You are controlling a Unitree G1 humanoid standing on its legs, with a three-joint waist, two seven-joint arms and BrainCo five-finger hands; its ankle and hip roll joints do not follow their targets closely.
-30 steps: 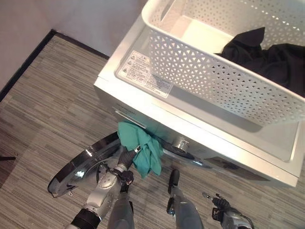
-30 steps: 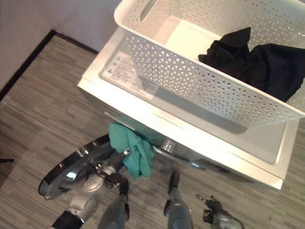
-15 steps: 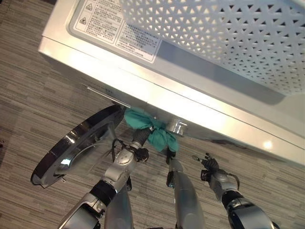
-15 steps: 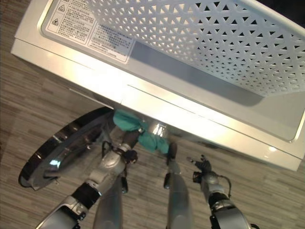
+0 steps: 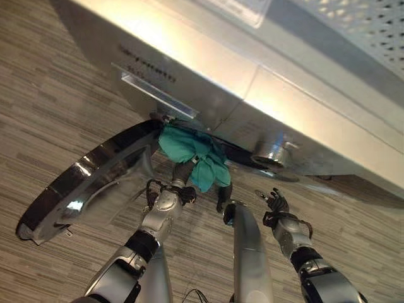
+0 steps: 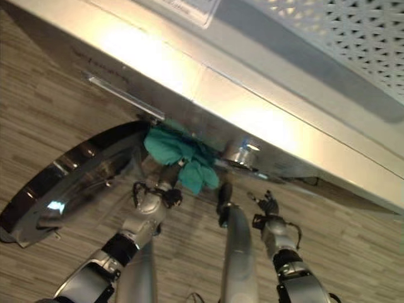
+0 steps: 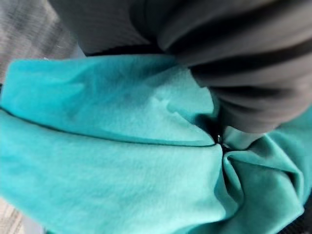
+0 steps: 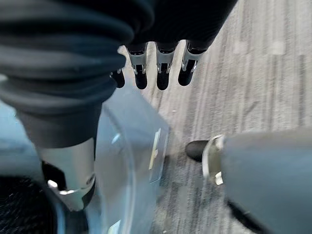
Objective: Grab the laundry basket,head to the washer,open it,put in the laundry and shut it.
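— What covers the room underfoot?
— A striped grey plank floor [image 5: 57, 113], with the silver washer [image 5: 265, 107] standing on it, its round door [image 5: 82, 183] swung open.

— And the laundry?
— The left robot hand [image 5: 172, 197] clenches a teal cloth [image 5: 192, 154] at the washer's mouth. The right robot hand [image 5: 275, 203] hangs nearby, fingers relaxed. The white basket [image 6: 341, 38] sits atop the washer.

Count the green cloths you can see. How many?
1. A green cloth hangs at the washer's opening, beside the open door, with the left hand on it. More clothes may be hidden.
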